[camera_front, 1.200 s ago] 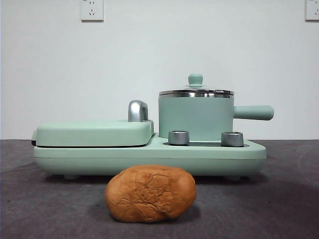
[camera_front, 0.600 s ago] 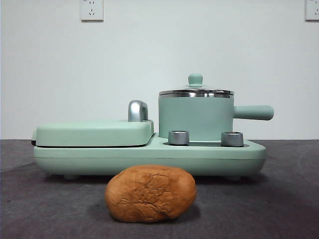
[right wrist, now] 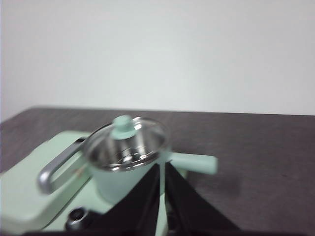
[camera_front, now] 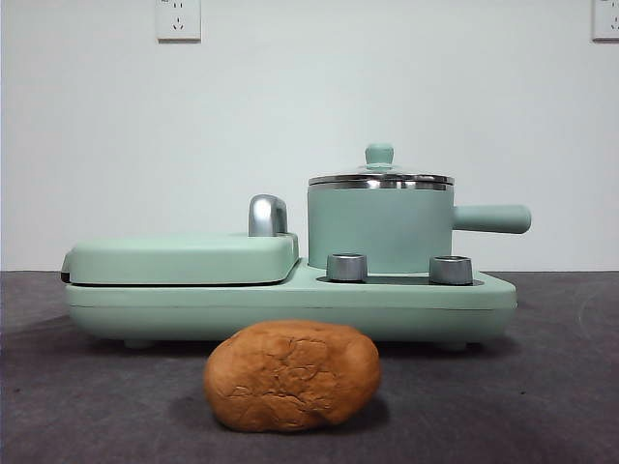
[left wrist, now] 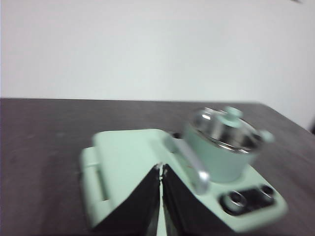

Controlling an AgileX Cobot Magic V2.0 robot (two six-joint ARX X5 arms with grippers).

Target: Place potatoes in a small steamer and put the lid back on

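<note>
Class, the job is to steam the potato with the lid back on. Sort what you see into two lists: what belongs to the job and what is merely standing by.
Belongs to the job:
potato
small steamer
lid

Standing by:
grill plate
chrome handle
two knobs
wall sockets

Neither arm shows in the front view. The left gripper hangs above the surface with its two black fingers pressed together, tips touching, nothing between them. The right gripper is likewise raised, its fingers closed to a thin slit and holding nothing.
</note>
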